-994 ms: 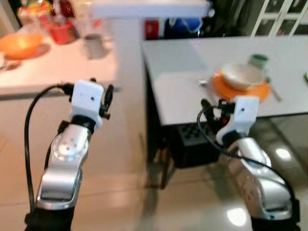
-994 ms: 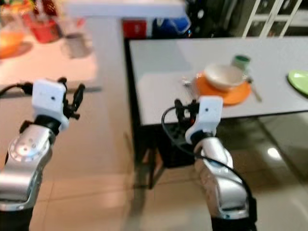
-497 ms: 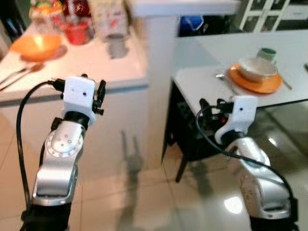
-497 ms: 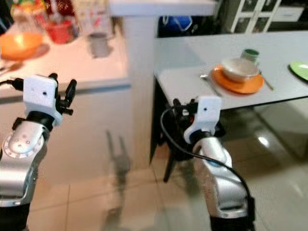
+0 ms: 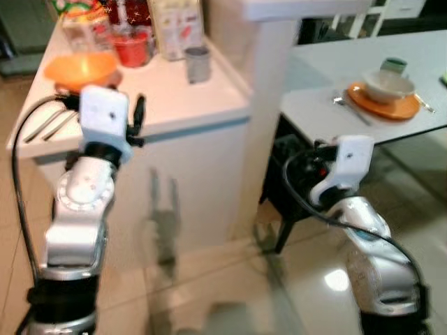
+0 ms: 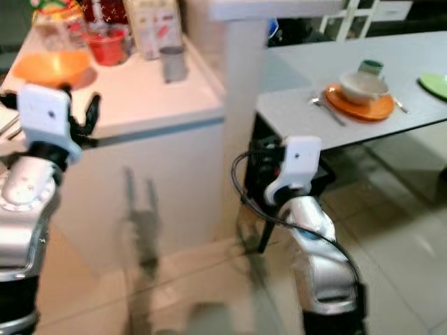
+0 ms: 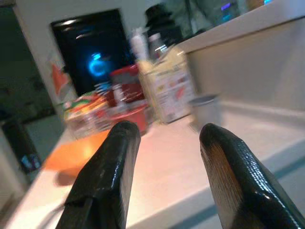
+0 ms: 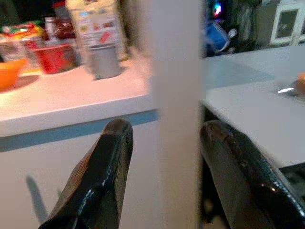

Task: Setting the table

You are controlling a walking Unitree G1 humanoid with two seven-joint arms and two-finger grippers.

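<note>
You have both arms raised and carrying nothing, which fits a walk between surfaces rather than a pick. The left gripper [image 7: 164, 179] has its fingers apart with nothing between them, aimed over the counter [image 5: 174, 91]. The right gripper [image 8: 164, 176] is likewise spread and bare, pointing at the white pillar [image 5: 269, 105] between the counter and the table [image 5: 328, 105].

The table already has one place laid: a bowl [image 5: 387, 85] sits on an orange plate [image 5: 384, 105] near its front edge, a cup [image 5: 393, 65] just behind, cutlery [image 5: 347, 109] beside the plate. A green plate [image 6: 434, 84] lies farther right.

On the counter you have the likely supplies: an orange bowl [image 5: 80, 70] at the left, a grey cup [image 5: 198, 63], a red container [image 5: 131, 45], a carton [image 5: 176, 26] at the back, and utensils [image 5: 45, 125] near the left edge. My guess is that these are what you are after.

The floor [image 5: 223, 293] is glossy tile; the view is blurred.
</note>
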